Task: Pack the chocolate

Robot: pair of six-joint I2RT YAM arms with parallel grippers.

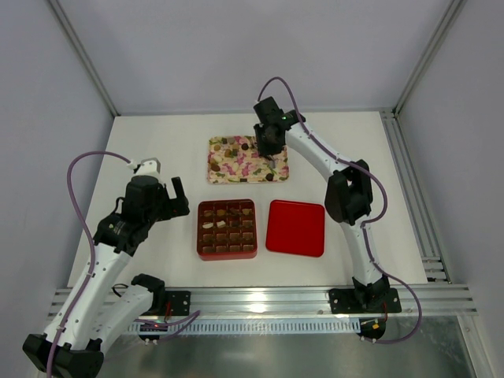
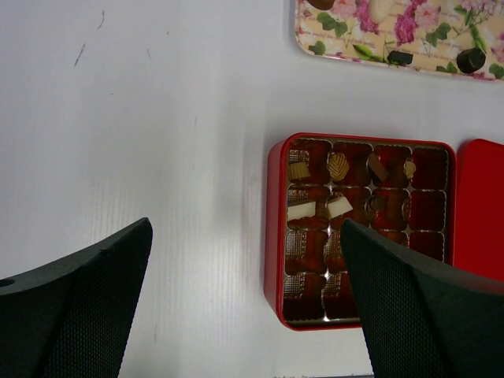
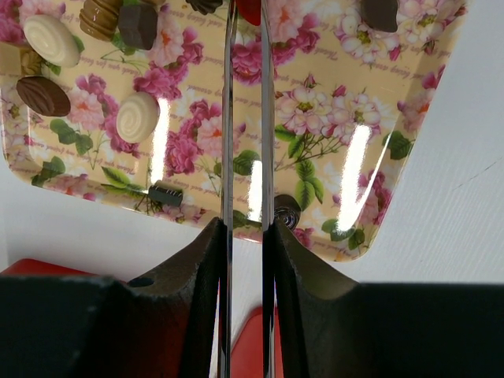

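1. right gripper [image 3: 246, 24] hangs over the floral tray [image 3: 315, 102], thin fingers pressed nearly together; anything pinched at the tips may be cut off from view.
2. chocolate [image 3: 138, 116] lies loose on the tray, and a few pieces sit in red box [image 2: 273, 228] cells.
3. left gripper [image 2: 246, 236] is spread wide over the table [image 2: 157, 118], at the box's 9 o'clock.
4. red lid [image 1: 295, 228] lies at the box's 3 o'clock.

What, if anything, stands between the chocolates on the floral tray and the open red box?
Nothing visible blocks the chocolates. Only bare table separates the floral tray from the red box; its lid lies to the right, the left gripper, jaws open, to the left.
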